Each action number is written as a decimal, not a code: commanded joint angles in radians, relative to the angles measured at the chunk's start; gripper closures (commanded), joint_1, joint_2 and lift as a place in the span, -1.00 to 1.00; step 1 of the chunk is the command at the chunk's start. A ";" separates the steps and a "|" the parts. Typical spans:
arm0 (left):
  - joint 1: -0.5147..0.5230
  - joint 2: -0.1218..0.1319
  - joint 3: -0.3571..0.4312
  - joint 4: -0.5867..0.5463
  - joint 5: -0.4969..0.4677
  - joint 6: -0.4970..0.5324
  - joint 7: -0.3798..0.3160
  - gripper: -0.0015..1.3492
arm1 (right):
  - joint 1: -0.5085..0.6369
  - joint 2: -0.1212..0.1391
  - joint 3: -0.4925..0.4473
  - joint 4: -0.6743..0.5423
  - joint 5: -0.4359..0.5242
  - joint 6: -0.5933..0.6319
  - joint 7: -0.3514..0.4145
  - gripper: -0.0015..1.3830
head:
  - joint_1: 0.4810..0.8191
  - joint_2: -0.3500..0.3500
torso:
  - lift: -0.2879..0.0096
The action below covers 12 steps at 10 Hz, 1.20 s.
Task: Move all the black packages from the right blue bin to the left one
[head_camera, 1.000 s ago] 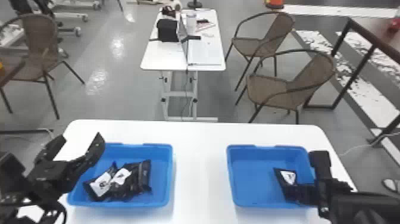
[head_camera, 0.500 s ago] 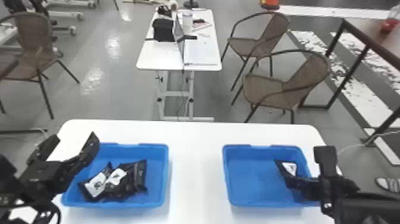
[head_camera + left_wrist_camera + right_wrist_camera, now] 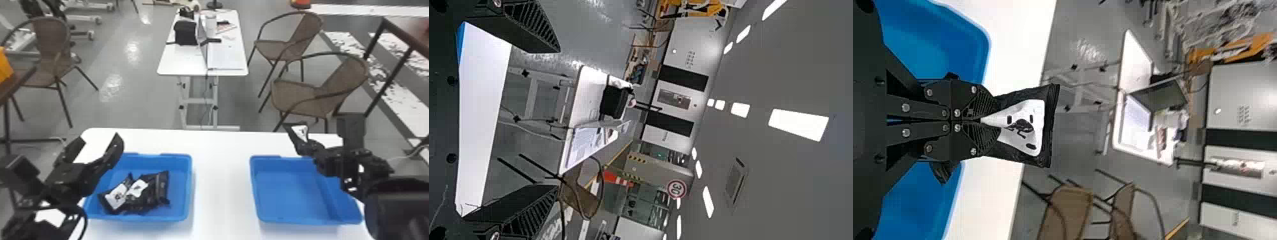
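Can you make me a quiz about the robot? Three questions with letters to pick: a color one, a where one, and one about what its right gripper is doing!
1. What color are the left bin and the right bin?
A) Red
B) Blue
C) Yellow

2. Where do black packages lie in a heap?
A) In the right bin
B) On the floor
C) In the left bin

3. What is the right gripper doing?
A) Holding a black package
B) Holding a bin
C) Holding nothing, fingers wide open

Right letters:
1: B, both bins show blue walls.
2: C, the heap is inside the left bin's walls.
3: A, its fingers are closed on the package.
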 commanded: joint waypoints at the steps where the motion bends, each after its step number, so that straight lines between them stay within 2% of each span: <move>1: -0.021 -0.003 -0.024 -0.002 0.052 0.051 0.000 -0.93 | -0.046 -0.016 0.079 -0.015 -0.044 -0.037 0.008 0.67 | 0.27 0.02 | 0.94; 3: -0.052 -0.003 -0.055 -0.002 0.095 0.094 0.000 -0.93 | -0.115 -0.047 0.197 0.009 -0.138 -0.085 0.011 0.67 | 0.27 0.12 | 0.94; 4: -0.072 -0.003 -0.072 -0.002 0.095 0.111 0.000 -0.92 | -0.149 -0.052 0.255 0.032 -0.179 -0.115 0.011 0.67 | 0.27 0.19 | 0.94; 7: -0.124 -0.003 -0.119 -0.001 0.112 0.157 0.000 -0.92 | -0.238 -0.044 0.410 0.132 -0.270 -0.191 0.011 0.67 | 0.25 0.37 | 0.94; 9: -0.158 0.008 -0.139 0.007 0.129 0.195 0.000 -0.92 | -0.298 -0.046 0.505 0.189 -0.331 -0.221 0.011 0.67 | 0.20 0.44 | 0.94; 12: -0.183 0.018 -0.162 0.027 0.144 0.212 -0.002 -0.92 | -0.355 -0.039 0.596 0.233 -0.403 -0.250 0.011 0.67 | 0.14 0.53 | 0.94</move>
